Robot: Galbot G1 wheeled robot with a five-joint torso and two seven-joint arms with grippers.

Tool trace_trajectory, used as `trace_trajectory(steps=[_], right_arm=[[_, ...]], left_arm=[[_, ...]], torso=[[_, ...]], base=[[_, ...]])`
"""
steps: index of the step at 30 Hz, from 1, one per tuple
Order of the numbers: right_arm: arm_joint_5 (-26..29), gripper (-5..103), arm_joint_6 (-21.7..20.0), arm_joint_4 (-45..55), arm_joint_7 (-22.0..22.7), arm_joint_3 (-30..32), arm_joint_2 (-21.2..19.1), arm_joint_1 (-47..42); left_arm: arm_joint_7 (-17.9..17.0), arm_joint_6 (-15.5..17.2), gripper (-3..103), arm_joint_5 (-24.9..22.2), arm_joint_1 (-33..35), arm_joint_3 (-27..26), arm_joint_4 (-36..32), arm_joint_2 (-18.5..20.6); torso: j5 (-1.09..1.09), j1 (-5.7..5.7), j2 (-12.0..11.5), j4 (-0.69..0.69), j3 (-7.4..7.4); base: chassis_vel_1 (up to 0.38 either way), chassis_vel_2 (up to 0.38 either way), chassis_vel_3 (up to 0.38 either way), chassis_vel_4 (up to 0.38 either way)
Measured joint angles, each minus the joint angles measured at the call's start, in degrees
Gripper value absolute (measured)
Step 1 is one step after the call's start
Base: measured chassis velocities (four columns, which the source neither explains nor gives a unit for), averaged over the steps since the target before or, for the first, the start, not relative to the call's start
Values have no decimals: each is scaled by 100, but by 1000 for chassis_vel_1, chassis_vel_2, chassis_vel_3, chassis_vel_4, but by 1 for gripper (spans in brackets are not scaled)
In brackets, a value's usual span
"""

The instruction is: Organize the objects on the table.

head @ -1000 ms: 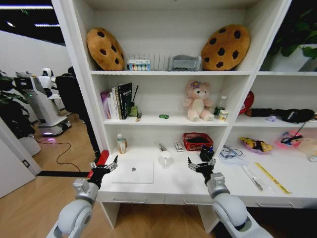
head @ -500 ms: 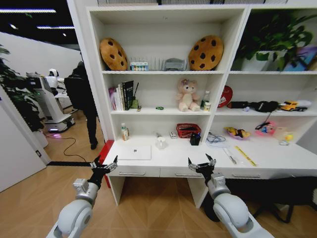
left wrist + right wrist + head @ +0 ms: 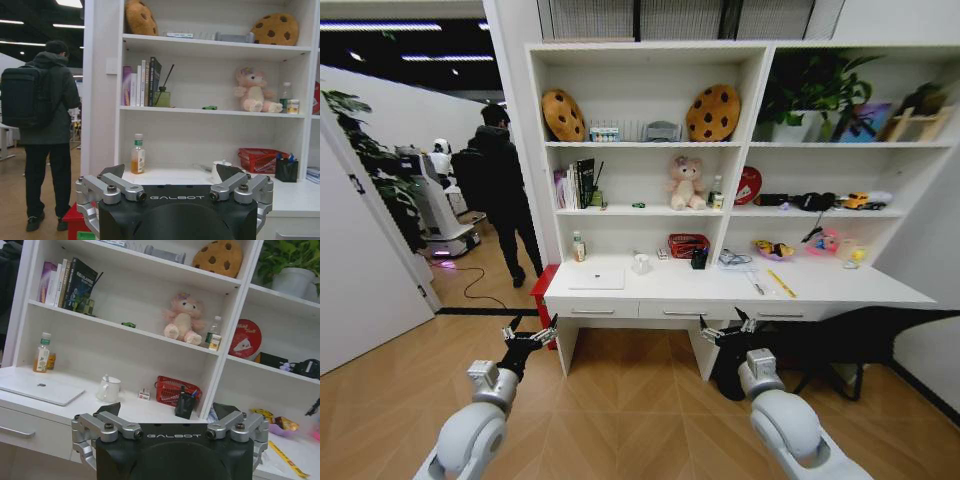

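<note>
the word "galbot" stands in pale letters on the black housing of the left pincer (image 3: 170,175) and likewise on the right pincer (image 3: 167,410); nothing else reads clearly.

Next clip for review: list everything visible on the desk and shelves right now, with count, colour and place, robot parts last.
Slim silver-white laptop: one, closed, on the desk's left part.
Long white desk top with drawers: one, joined to white shelving.
Black pen cup: one, on the desk, in front of the basket.
Red mesh basket: one, at the back of the desk.
White mug: one, on the desk.
Orange drink bottle: one, at the desk's left back.
Tiny green toy car: one, middle shelf.
Pink plush bear: one, middle shelf.
Cookie-shaped cushions: two, brown, upper shelf.
Left gripper: open, empty, held over the floor short of the desk.
Right gripper: open, empty, likewise.
</note>
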Motion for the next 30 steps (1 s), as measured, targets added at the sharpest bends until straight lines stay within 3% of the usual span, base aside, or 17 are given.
trace_trajectory(steps=[1, 2, 4, 5, 8, 13, 30], right_arm=[[0, 100, 0, 0, 0, 0, 0, 0], [8, 100, -2, 0, 1, 18, -7, 0], [1, 100, -4, -1, 2, 24, -10, 4], [-2, 100, -5, -3, 2, 22, -6, 6], [-5, 100, 4, -24, 4, -10, 29, 8], [-2, 100, 103, -69, 4, -39, 69, 12], [27, 100, 144, -55, 155, -4, 83, 43]], left_arm=[[0, 0, 100, 0, 0, 0, 0, 0], [3, 0, 100, 0, -2, 2, 0, 0], [12, 0, 100, 0, -3, 4, 0, 0], [11, 0, 100, 0, -3, 4, 0, 0], [9, 0, 100, 0, -2, 3, 0, 0], [9, 1, 100, 0, -2, 2, 0, 0], [6, 1, 100, 0, -2, 2, 0, 0]], torso=[[0, 0, 0, 0, 0], [-2, 3, -3, -11, 2], [6, 12, -9, -9, 6], [7, 16, -11, -1, 7], [1, 13, -10, 5, 5], [0, 7, -6, -1, 3], [1, 7, -5, 0, 3]], base=[[11, -21, -54, 21], [-108, -1, -54, -11], [-92, -26, -28, -5], [-76, -52, 96, 1], [-55, 18, 114, 6], [0, 0, 0, 0], [0, 0, 0, 0]])
